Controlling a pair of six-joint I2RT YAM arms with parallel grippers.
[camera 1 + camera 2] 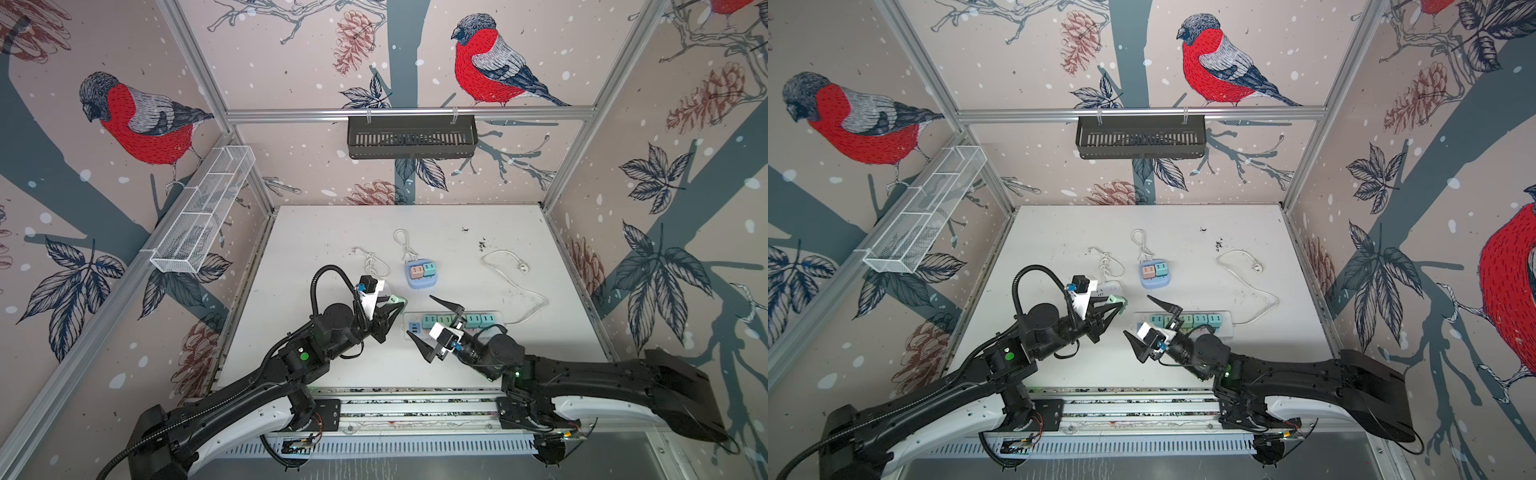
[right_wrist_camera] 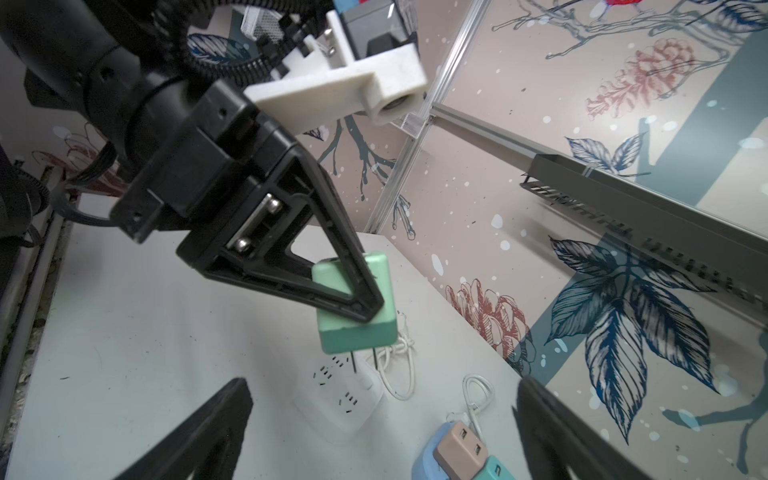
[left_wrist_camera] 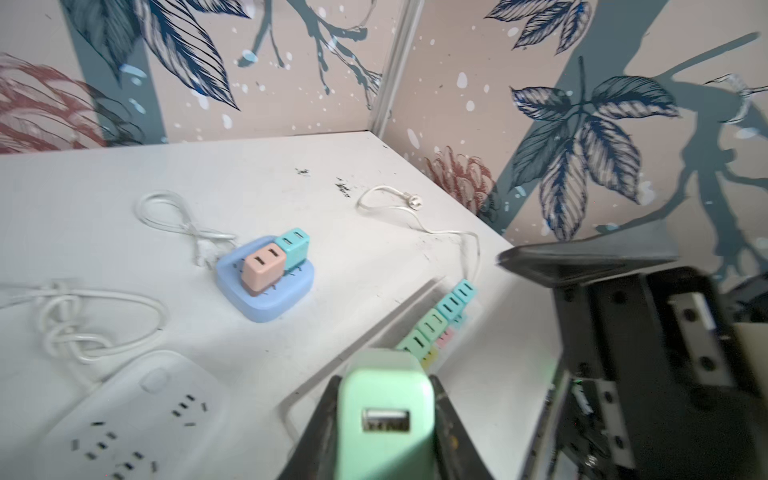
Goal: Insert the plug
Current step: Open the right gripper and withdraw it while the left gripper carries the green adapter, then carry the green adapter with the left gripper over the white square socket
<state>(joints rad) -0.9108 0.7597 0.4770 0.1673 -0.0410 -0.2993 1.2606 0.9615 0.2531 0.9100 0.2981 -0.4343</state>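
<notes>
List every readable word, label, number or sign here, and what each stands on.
None can be read.
The mint-green plastic charger plug: bare, only a USB port.
The white plastic power strip: socket slots, no legible print.
The blue rounded socket base: no marking visible.

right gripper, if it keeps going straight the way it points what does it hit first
Probably the green plug shut in the left gripper, straight ahead of the open right gripper; height is hard to judge.

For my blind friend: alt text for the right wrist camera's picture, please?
The black left gripper clamps a mint-green cube plug, metal prongs pointing down, near a white power strip. The black right gripper stands wide open in the foreground.
</notes>
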